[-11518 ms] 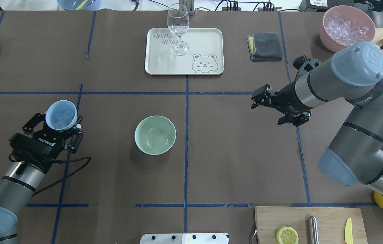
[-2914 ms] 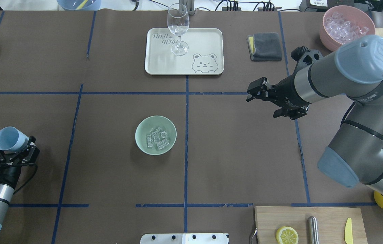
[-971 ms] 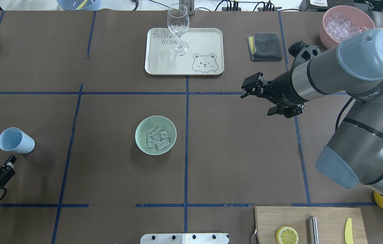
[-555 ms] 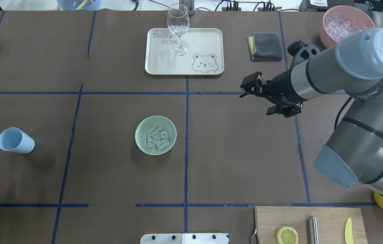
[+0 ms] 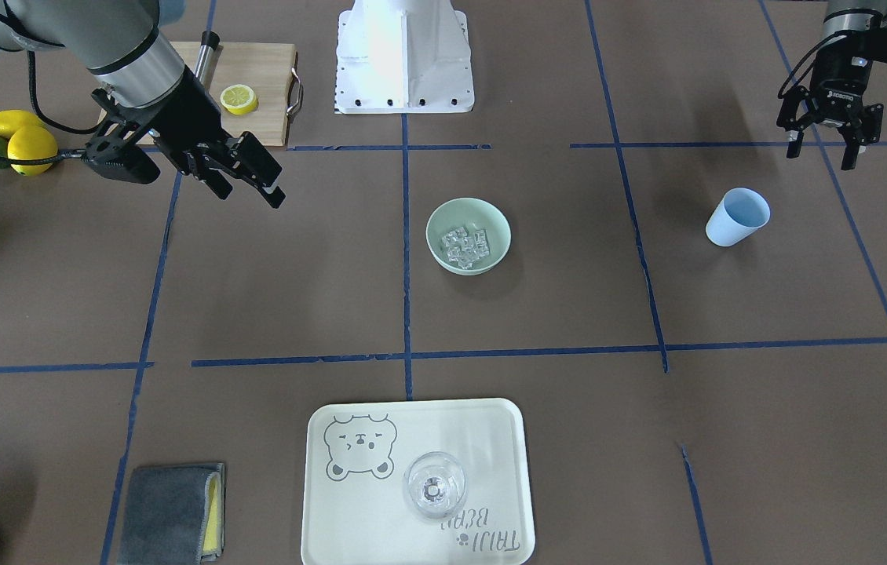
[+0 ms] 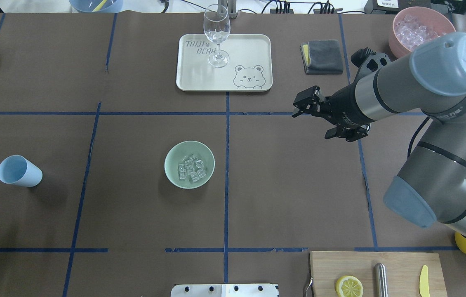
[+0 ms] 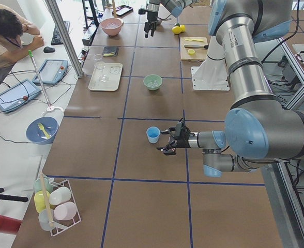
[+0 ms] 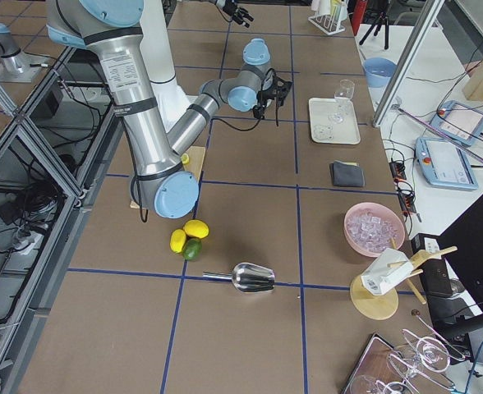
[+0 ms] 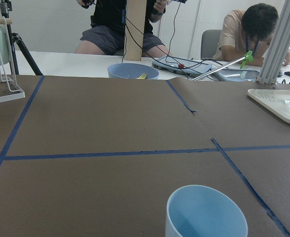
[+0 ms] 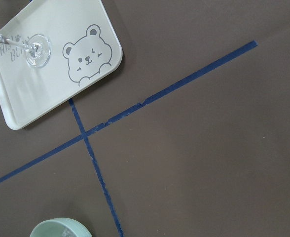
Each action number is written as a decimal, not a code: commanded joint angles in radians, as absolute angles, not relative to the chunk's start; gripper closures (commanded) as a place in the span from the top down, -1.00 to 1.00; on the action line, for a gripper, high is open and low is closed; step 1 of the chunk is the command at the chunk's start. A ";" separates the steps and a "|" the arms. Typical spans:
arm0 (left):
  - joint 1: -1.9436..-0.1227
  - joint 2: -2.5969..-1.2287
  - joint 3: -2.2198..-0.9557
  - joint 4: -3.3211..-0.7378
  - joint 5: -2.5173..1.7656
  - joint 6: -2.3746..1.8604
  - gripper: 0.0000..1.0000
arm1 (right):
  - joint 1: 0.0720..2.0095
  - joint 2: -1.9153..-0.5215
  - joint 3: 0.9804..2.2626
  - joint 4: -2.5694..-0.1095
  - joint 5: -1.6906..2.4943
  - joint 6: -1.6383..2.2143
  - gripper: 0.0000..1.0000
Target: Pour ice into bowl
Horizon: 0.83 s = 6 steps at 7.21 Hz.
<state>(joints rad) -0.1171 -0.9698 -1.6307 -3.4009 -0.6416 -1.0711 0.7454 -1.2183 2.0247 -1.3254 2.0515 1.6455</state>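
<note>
ice heaped in bowl, left hand outside overhead view

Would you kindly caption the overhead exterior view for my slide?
Clear ice cubes lie in the pale mint-green bowl; the blue cup stands empty.

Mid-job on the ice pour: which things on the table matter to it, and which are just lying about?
Part of the job:
- ice, lying in the bowl
- bowl
- blue cup, upright, apart from the open left hand

Just lying about:
- tray with wine glass
- grey cloth
- pink container
- cutting board with lemon half
</note>
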 commanded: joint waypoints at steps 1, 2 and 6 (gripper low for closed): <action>-0.263 -0.982 -1.627 -3.430 -0.823 -0.991 1.00 | 0.746 -1.218 2.028 -1.325 2.051 1.644 1.00; -0.388 -1.032 -1.626 -3.430 -0.936 -0.918 1.00 | 0.746 -1.218 2.026 -1.325 2.054 1.643 1.00; -0.965 -1.205 -1.617 -3.151 -1.649 -0.683 1.00 | 0.724 -1.197 2.022 -1.328 2.045 1.650 1.00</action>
